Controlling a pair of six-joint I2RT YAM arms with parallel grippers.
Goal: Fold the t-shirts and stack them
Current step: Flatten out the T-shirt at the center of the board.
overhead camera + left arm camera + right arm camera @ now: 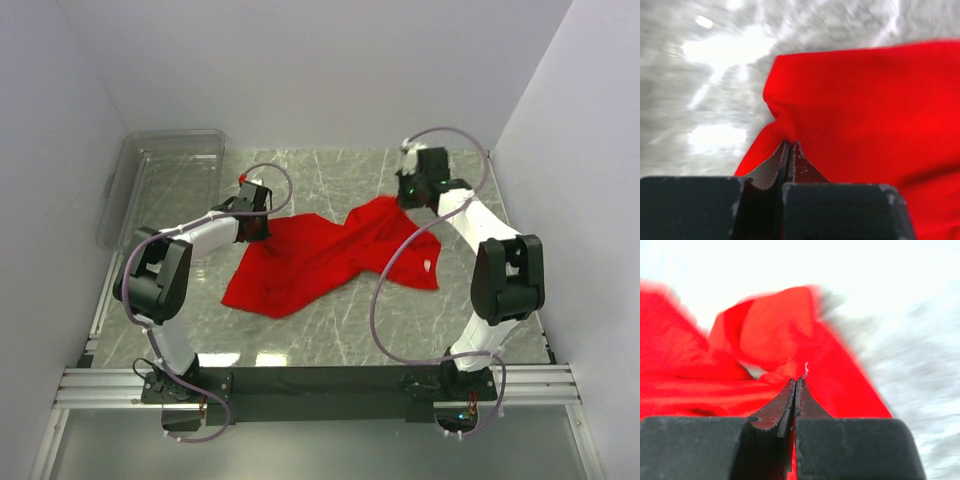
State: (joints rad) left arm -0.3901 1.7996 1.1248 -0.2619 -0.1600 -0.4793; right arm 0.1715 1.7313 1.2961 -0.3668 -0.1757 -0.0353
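Observation:
A bright red t-shirt [320,262] lies crumpled and spread across the middle of the marble table. My left gripper [262,232] sits at the shirt's upper left edge. In the left wrist view its jaws [789,144] are pressed together, and the red cloth [865,110] puckers toward their tips. At the shirt's far right corner is my right gripper [405,198]. The right wrist view shows it [797,380] shut on a raised ridge of the t-shirt [770,330], with a small white thread at the tips.
A clear plastic bin [128,172] stands at the back left of the table. White walls close in the table on the left, back and right. Bare marble tabletop [330,335] lies between the shirt and the arm bases.

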